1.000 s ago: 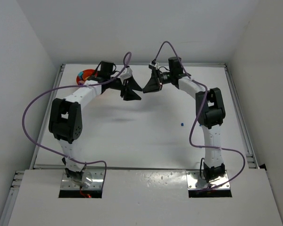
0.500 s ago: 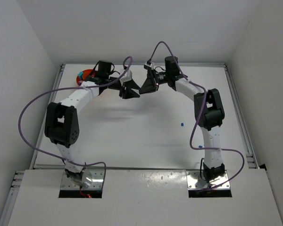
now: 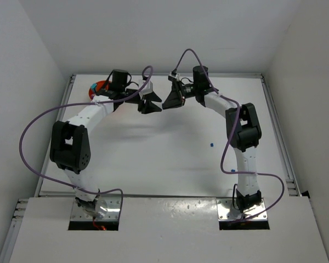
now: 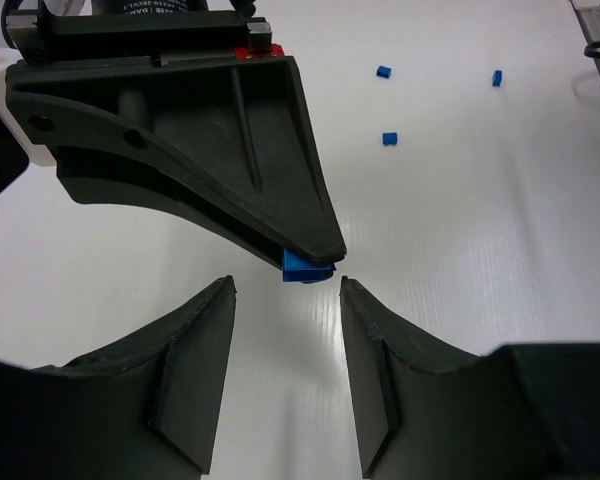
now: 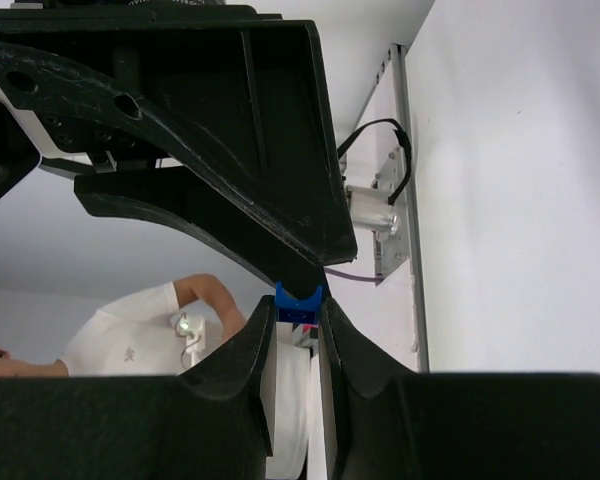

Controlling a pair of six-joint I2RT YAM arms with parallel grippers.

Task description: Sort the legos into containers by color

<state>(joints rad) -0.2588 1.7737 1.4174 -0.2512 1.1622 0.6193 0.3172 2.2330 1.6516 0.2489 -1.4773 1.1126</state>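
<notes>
Gripping a small blue plastic lego brick between closed fingertips, the right gripper faces the left gripper in mid-air above the far side of the white table. The left jaws stand apart, with the brick just beyond their tips. A round orange plastic bowl sits near the far left corner.

Glossy blue plastic brick, matt black left tool, smooth table

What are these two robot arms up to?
The right gripper pinches a small blue plastic toy brick above the white table's far middle. The left gripper faces it, open and empty, close by. Tiny blue bits lie loose on the table; a round orange plastic bowl sits far left.
</notes>
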